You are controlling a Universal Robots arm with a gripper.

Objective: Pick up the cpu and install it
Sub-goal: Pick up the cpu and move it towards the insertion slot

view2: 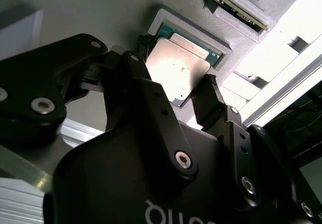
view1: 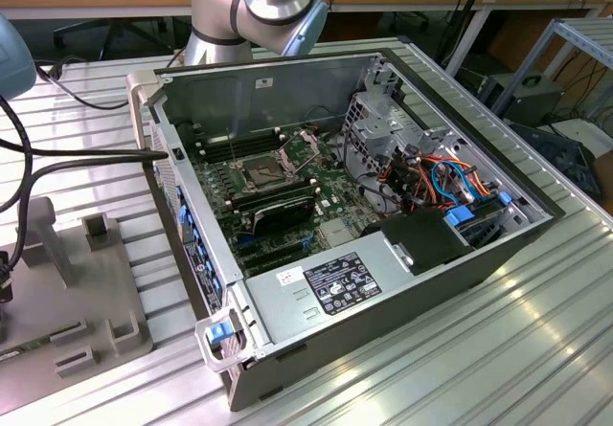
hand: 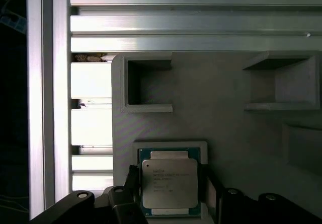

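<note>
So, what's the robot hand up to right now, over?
Gripper open, straddling the cpu. Cpu flat in its recess in the grey holder, not lifted. Nothing blocking it.

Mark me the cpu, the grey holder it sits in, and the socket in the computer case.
cpu (hand: 169, 183): first wrist view, middle of its metal top.
grey holder (hand: 226, 133): first wrist view, bare flat face.
socket (view1: 257, 169): exterior view, its dark middle.

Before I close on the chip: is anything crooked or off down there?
Nothing stands out. The cpu lies flat and square in its pocket in the grey holder. The fingers straddle it, open, one on each side.
</note>
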